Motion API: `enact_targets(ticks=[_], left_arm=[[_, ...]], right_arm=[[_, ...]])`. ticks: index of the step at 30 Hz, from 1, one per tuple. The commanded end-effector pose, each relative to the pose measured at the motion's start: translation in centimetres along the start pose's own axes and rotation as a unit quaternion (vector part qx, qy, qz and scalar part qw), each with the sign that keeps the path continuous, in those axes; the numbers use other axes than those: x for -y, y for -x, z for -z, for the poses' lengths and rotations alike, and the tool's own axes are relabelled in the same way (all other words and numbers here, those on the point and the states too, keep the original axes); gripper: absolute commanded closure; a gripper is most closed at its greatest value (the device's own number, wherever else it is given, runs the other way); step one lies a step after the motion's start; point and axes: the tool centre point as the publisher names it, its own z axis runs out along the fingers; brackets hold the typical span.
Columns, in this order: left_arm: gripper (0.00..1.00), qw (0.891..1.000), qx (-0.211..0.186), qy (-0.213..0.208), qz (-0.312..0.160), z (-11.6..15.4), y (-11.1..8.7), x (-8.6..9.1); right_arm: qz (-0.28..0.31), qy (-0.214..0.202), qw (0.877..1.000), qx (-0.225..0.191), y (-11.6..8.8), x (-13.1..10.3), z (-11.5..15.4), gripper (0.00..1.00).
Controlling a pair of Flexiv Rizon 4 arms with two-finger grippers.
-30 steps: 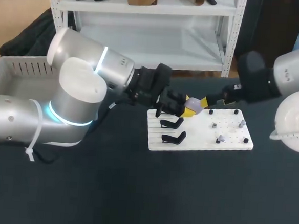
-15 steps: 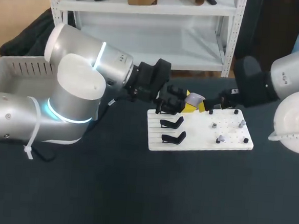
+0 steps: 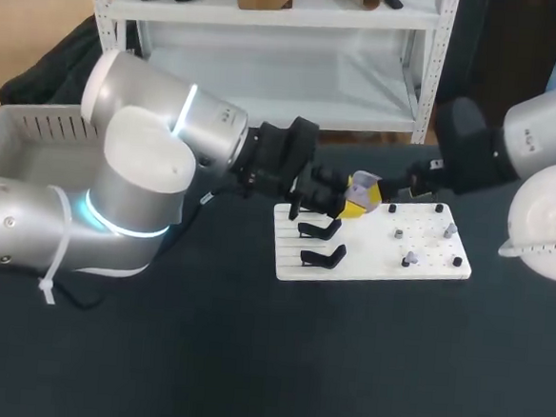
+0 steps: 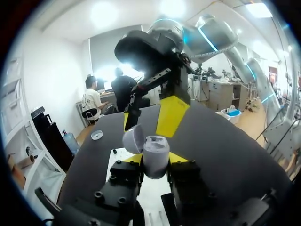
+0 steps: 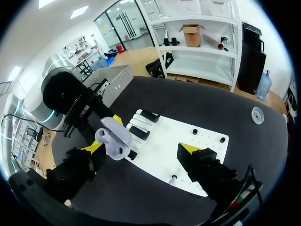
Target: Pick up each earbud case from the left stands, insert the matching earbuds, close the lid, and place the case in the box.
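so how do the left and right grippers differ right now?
The left gripper is shut on the lavender earbud case, lid open; the right gripper is open, empty. The left gripper's fingers stand close, the right gripper's wide apart. Both have yellow tips, above the white board.

— What is the earbud case [image 4: 155,155] made of?
— Lavender plastic, smooth and softly matt. The left claw [image 4: 154,160] clamping it has matt yellow tips.
— And the stand board [image 3: 371,248]?
— Smooth white plastic with a faint sheen. The stands [image 3: 319,229] on it are black plastic. Under the board, the table [image 3: 248,359] looks dark, matt and cloth-like.
— The left arm [image 3: 151,114]?
— A glossy silver shell.
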Motion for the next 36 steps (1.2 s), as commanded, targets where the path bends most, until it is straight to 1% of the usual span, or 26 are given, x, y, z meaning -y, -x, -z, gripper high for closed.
enact_targets(ticks=[1, 3, 5, 8, 9, 10, 12, 14, 18, 21, 24, 25, 27, 29, 36], left_arm=[[1.00, 1.000, 0.011, 0.010, 0.011, 0.4, -0.6, 0.2], [1.00, 0.999, 0.031, 0.020, 0.020, 1.0, -0.8, 0.0], [1.00, 0.998, 0.039, 0.037, 0.026, 1.6, -0.8, -0.1], [1.00, 0.995, 0.081, 0.047, 0.037, 2.5, -0.5, -0.3], [1.00, 0.994, 0.095, 0.049, 0.040, 2.8, -0.4, -0.4], [1.00, 0.992, 0.107, 0.049, 0.042, 3.0, -0.3, -0.5], [1.00, 0.990, 0.120, 0.057, 0.045, 3.4, -0.2, -0.6], [1.00, 0.988, 0.132, 0.064, 0.047, 3.9, -0.1, -0.6], [1.00, 0.986, 0.143, 0.072, 0.054, 4.8, 0.4, -0.7], [1.00, 0.982, 0.158, 0.080, 0.059, 5.7, 0.7, -0.8], [1.00, 0.982, 0.159, 0.084, 0.066, 6.4, 1.0, -1.1], [1.00, 0.980, 0.165, 0.083, 0.071, 6.7, 1.1, -1.3], [1.00, 0.980, 0.164, 0.080, 0.075, 7.3, 1.3, -1.6], [1.00, 0.981, 0.154, 0.087, 0.078, 7.8, 1.7, -1.7], [1.00, 0.979, 0.158, 0.089, 0.088, 9.1, 2.3, -2.2]], right_arm=[[0.003, -0.003, 1.000, 0.002, -0.1, -0.1, 0.6, 0.00], [0.008, -0.017, 1.000, -0.001, -0.3, 0.1, 0.9, 0.00], [0.008, -0.031, 0.999, -0.004, -0.5, 0.6, 1.2, 0.00], [0.009, -0.054, 0.998, -0.005, -0.9, 1.4, 2.0, 0.00], [0.019, -0.062, 0.998, -0.003, -1.0, 1.7, 2.3, 0.00], [0.018, -0.070, 0.997, -0.009, -1.2, 1.9, 2.5, 0.00], [0.019, -0.082, 0.996, -0.013, -1.4, 2.7, 3.0, 0.00], [0.022, -0.098, 0.995, -0.020, -1.6, 2.9, 3.5, 0.00], [0.038, -0.137, 0.989, -0.051, -2.1, 3.8, 4.2, 0.00], [0.036, -0.156, 0.985, -0.066, -2.5, 4.6, 4.7, 0.00], [0.036, -0.183, 0.978, -0.088, -3.0, 5.3, 5.0, 0.00], [0.032, -0.188, 0.977, -0.092, -3.1, 5.5, 5.0, 0.00], [0.023, -0.198, 0.975, -0.103, -3.6, 5.9, 5.1, 0.00], [0.017, -0.206, 0.972, -0.109, -4.1, 6.3, 5.1, 0.00], [-0.006, -0.242, 0.962, -0.127, -5.8, 7.8, 4.6, 0.00]])
